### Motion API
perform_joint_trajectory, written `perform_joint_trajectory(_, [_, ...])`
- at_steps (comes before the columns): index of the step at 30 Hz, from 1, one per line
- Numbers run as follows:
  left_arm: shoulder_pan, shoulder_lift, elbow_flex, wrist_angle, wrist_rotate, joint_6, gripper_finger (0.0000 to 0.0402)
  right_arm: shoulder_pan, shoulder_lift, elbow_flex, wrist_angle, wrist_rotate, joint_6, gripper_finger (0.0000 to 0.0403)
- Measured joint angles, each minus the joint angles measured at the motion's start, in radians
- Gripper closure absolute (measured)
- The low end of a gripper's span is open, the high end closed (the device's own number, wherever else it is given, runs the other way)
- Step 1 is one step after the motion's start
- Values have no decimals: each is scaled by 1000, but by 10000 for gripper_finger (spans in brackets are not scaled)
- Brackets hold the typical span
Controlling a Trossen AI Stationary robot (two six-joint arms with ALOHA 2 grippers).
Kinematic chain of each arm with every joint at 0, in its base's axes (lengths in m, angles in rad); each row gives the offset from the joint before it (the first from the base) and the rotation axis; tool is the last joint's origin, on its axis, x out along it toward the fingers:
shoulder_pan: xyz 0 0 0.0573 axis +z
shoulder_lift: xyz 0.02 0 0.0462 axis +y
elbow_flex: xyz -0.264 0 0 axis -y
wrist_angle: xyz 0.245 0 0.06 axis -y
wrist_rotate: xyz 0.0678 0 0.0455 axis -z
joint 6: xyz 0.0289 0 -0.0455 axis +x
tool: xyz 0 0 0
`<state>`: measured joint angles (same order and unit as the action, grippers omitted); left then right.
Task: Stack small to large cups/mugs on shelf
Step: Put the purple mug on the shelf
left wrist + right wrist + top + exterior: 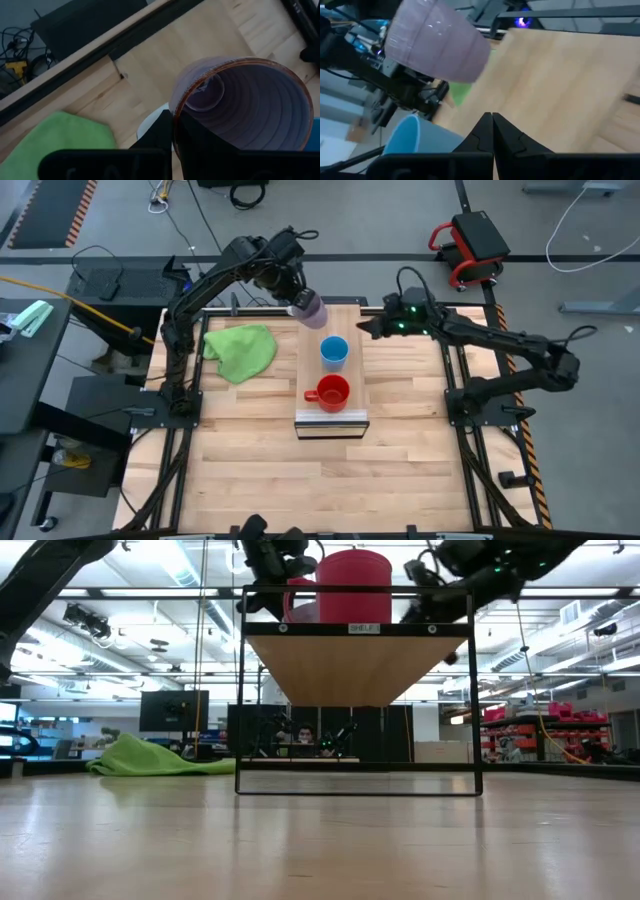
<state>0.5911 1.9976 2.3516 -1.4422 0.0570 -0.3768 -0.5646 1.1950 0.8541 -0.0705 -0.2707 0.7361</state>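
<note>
Pale purple and translucent, the mug (310, 309) hung above the upper end of the shelf (332, 420) in the high view, just above centre of the frame, tilted on its side. The left gripper (292, 293) was clamped on its rim; in the left wrist view one dark finger (162, 131) sat outside the wall, the other pressed inside the mouth of the mug (245, 102). In the right wrist view the same mug (437, 46) filled the upper left, held clear of the wood.

Lower on the shelf stood the light-blue cup (334, 352), upright and open-mouthed, and below it, apart from it, the red mug (331, 392) with its handle pointing to the frame's left. In the low view the red mug (353, 587) showed on top of the shelf (358, 630) at top centre.

The right gripper (368, 326) hovered right of the shelf's upper end, near the blue cup, its fingers together on nothing (492, 129).

A green cloth (241, 349) lay crumpled on the tabletop (260, 480), left of the shelf.
</note>
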Motion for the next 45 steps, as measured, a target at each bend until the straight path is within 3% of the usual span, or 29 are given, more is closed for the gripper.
perform_joint_trajectory(8, [-6,25,-3,-7,0,-5,386,-4,202,220,-7,-70,-45,402])
perform_joint_trajectory(14, [-13,49,-3,-16,-1,1,386,-13,280,342,-185,-44,-115,402])
perform_joint_trajectory(45, [-24,78,-3,29,-16,44,382,12,345,345,-181,-41,-128,402])
